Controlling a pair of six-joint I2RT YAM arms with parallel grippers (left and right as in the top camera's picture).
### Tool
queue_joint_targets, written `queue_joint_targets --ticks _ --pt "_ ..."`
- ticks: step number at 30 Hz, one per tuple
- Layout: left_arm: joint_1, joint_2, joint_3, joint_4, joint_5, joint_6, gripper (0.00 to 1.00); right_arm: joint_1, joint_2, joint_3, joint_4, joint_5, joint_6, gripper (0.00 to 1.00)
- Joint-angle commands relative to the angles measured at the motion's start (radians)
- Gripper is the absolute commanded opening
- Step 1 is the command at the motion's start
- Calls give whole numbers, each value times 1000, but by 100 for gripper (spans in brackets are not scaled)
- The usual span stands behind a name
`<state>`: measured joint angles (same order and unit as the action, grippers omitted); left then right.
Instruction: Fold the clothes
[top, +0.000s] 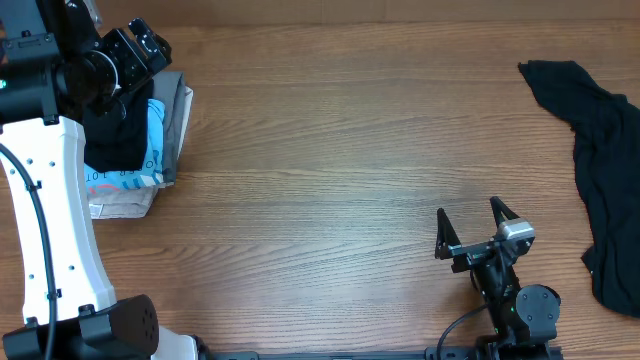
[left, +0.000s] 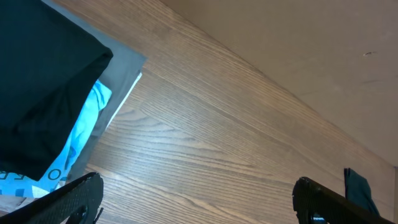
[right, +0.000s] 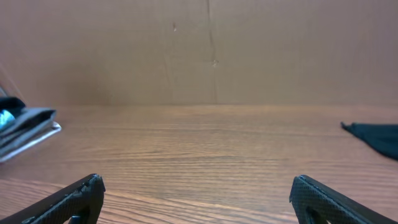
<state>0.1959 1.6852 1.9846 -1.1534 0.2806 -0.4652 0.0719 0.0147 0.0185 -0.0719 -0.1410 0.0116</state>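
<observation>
A loose black garment (top: 600, 170) lies crumpled at the table's right edge; its tip shows in the right wrist view (right: 376, 134) and as a dark sliver in the left wrist view (left: 357, 186). A folded black garment (top: 115, 135) (left: 43, 81) tops a stack at the far left. My left gripper (left: 196, 199) hovers beside that stack, open and holding nothing. My right gripper (top: 468, 208) (right: 196, 190) stands open over bare wood near the front, well left of the loose garment.
Under the folded black piece lie a light-blue lettered shirt (top: 150, 150) (left: 87, 124), a grey garment (top: 178, 110) (left: 121, 68) and a beige one (top: 125, 205). The left arm's white base (top: 50, 220) stands at the front left. A plain wall backs the wooden table (top: 320, 150).
</observation>
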Motion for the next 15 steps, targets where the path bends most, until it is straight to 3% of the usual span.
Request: queue_joint_targets --ticks 1,15 --pt "0 -8 -3 1 4 1 100 -4 -11 -11 2 6 -121 100" --pt "0 -8 -3 1 4 1 100 -5 -11 -11 2 6 -166 100"
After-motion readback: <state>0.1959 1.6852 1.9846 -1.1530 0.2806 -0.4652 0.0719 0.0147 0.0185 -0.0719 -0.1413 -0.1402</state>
